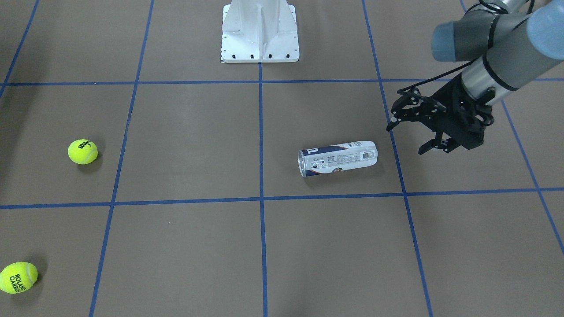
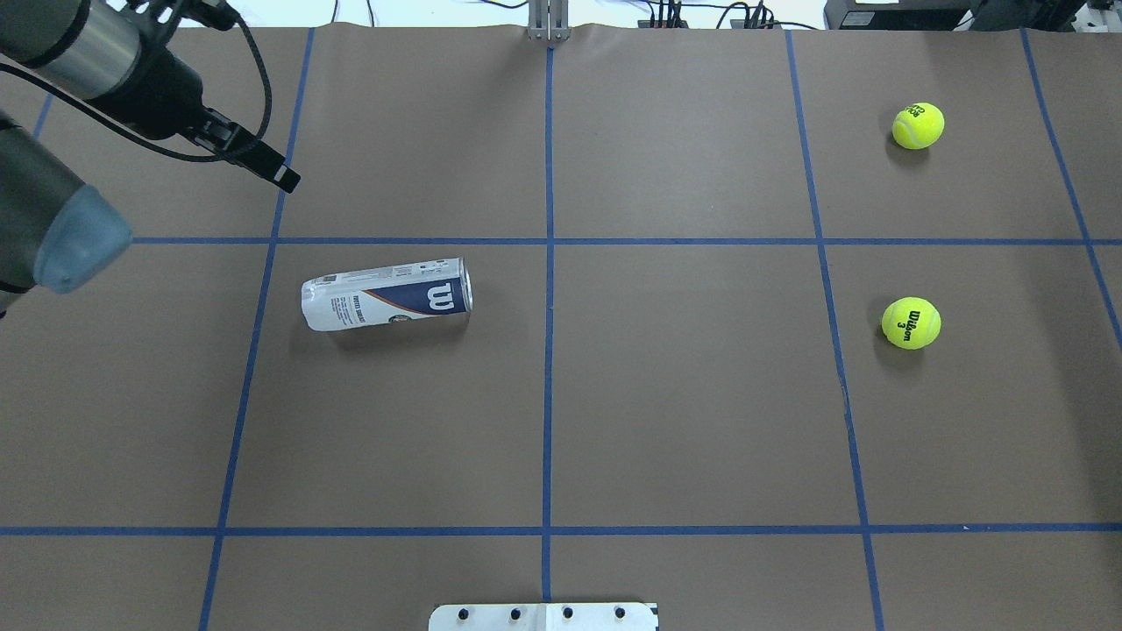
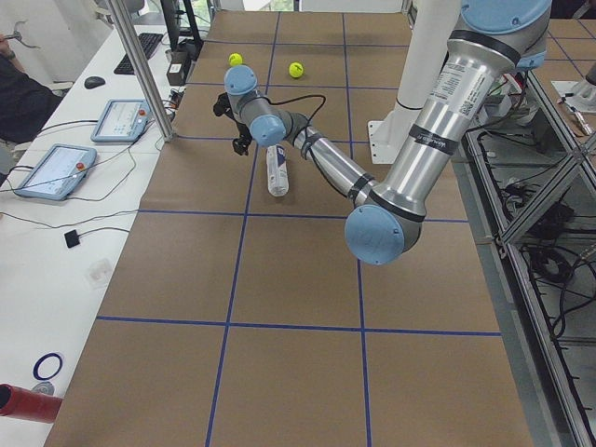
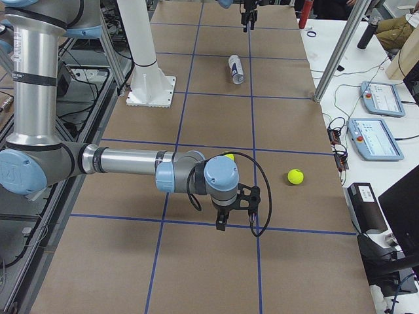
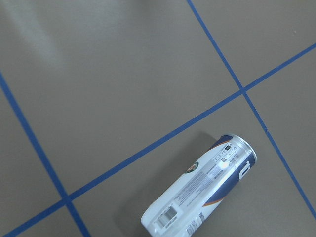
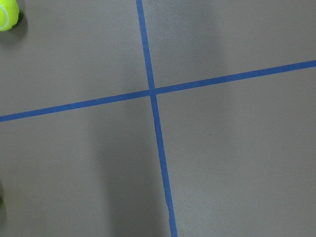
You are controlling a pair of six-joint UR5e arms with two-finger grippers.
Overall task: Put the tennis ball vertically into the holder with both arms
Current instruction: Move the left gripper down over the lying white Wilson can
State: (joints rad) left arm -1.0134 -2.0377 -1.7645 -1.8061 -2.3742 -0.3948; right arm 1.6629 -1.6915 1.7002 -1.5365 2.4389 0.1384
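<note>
Within exterior right alone: right hand [image 4: 221,221].

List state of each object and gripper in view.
holder, lying on its side, not held
Wilson ball, loose on table
Roland Garros ball, loose on table
left gripper, open, empty, apart from holder
right gripper, above table, open

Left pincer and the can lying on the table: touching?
Apart. The front-facing view shows the open left pincer off the closed end of the can, with bare table plainly showing between them.
</note>
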